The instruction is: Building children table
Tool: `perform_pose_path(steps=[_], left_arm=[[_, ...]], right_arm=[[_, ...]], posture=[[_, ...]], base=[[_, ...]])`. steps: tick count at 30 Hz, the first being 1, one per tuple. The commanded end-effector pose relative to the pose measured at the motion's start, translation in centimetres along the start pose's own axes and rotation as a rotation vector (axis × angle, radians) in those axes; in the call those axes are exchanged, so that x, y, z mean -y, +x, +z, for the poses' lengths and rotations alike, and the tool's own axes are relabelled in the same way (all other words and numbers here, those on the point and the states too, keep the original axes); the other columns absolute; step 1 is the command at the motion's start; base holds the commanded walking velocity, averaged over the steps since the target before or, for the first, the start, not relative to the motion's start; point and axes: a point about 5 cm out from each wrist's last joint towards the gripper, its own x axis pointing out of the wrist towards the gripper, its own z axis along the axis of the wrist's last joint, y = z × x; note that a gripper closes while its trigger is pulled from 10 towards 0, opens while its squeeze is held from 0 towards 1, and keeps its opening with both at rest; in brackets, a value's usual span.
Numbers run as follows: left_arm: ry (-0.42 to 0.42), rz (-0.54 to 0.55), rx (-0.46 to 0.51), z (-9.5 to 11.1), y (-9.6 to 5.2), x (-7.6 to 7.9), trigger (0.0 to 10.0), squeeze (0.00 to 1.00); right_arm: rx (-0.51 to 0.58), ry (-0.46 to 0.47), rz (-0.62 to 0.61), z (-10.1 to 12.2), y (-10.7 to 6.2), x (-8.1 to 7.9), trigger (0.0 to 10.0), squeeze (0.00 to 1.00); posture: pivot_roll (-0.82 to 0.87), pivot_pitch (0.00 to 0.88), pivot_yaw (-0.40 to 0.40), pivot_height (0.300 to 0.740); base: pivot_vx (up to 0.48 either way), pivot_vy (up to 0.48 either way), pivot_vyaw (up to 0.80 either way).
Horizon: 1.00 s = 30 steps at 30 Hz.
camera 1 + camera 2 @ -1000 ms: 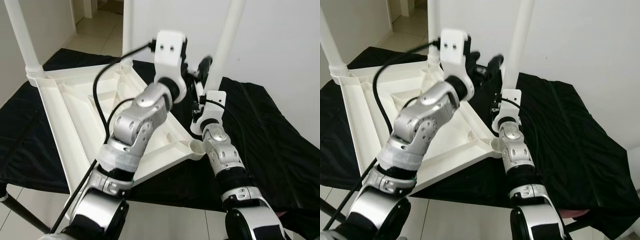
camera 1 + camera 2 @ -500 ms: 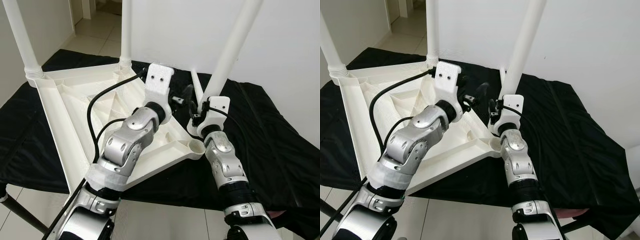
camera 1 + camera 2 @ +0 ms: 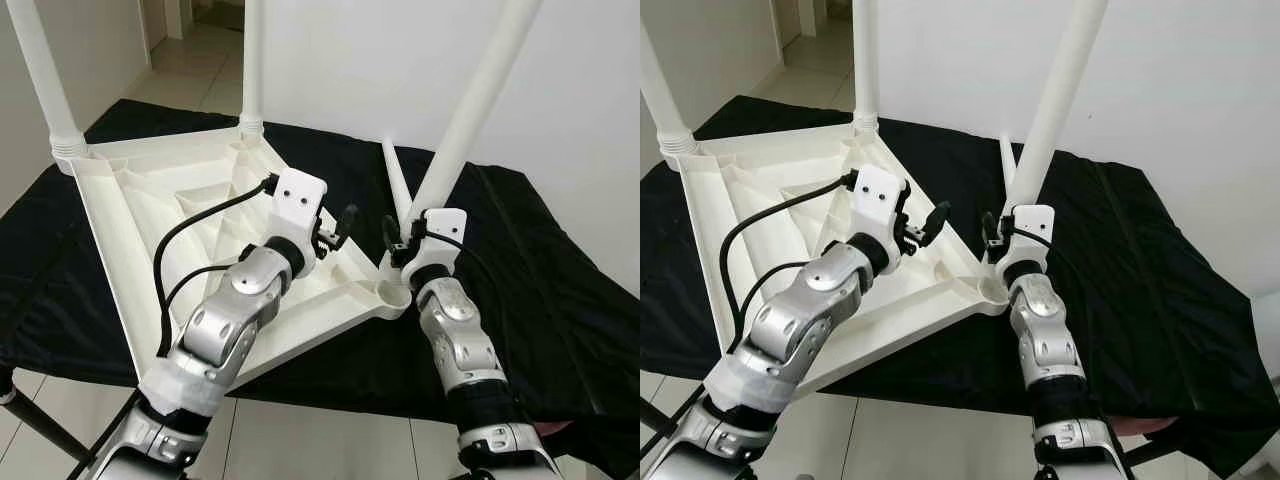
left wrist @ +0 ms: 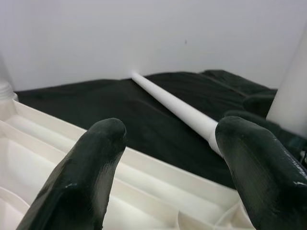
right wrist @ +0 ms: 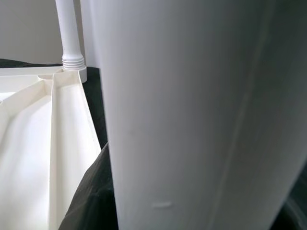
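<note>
Since a second ago the left arm has dropped from high above the tabletop, and the leg in the right gripper has tilted further away from the robot's left.

In the left eye view the upturned white tabletop (image 3: 150,215) lies on a black cloth (image 3: 560,290), with two legs already standing in its far corners, one at the left corner (image 3: 45,90) and one at the back (image 3: 252,70). The right gripper (image 3: 408,232) holds the third leg (image 3: 480,95) low down, its foot at the near right corner socket (image 3: 390,293). A fourth leg (image 3: 397,185) lies loose on the cloth behind.

In the right eye view the left gripper (image 3: 930,222) hovers over the tabletop's near right edge, close to that socket.

In the left wrist view its two black fingers (image 4: 91,167) are spread wide with nothing between them; the loose leg shows beyond.

In the right wrist view the held leg takes up most of the picture, so close that the fingers themselves can be made out only at either side of it, low in the picture, though the grip appears firm.

The step in hand seems to be seating the third leg. Next, the leg probably needs bringing upright over the socket and pressing or turning home, with the left gripper free to steady the tabletop.
</note>
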Motion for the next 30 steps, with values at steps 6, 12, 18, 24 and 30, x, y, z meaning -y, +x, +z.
perform_pose_path(steps=[6,12,18,24,30], left_arm=[[0.023,-0.338,-0.069,-1.4,-1.3,2.8,10.0,0.0],[-0.023,-0.381,-0.119,-2.0,-1.8,3.7,10.0,0.0],[-0.064,-0.404,-0.145,-2.2,-1.9,4.6,10.0,0.0],[-0.061,-0.425,-0.157,-2.3,-2.3,5.1,10.0,0.0],[-0.061,-0.425,-0.165,-2.3,-2.4,5.1,10.0,0.0]], right_arm=[[0.018,0.006,0.013,-0.5,-1.2,0.5,10.0,0.0],[-0.018,0.032,0.017,-1.9,-1.9,0.6,10.0,0.0],[-0.06,0.029,0.026,-3.2,-2.1,0.3,10.0,0.0],[-0.089,0.044,0.083,-4.5,-2.3,-0.1,10.0,0.0],[-0.087,0.041,0.106,-4.8,-2.1,-0.1,10.0,0.0]], posture=[[0.02,0.0,-0.122,0.74],[0.02,0.0,-0.118,0.74],[0.03,0.0,-0.115,0.74],[0.03,0.0,-0.113,0.74],[0.03,0.0,-0.111,0.74]], base=[[0.0,0.0,0.0],[0.0,0.0,0.0],[0.0,0.0,0.0],[0.0,0.0,0.0],[0.0,0.0,0.0]])
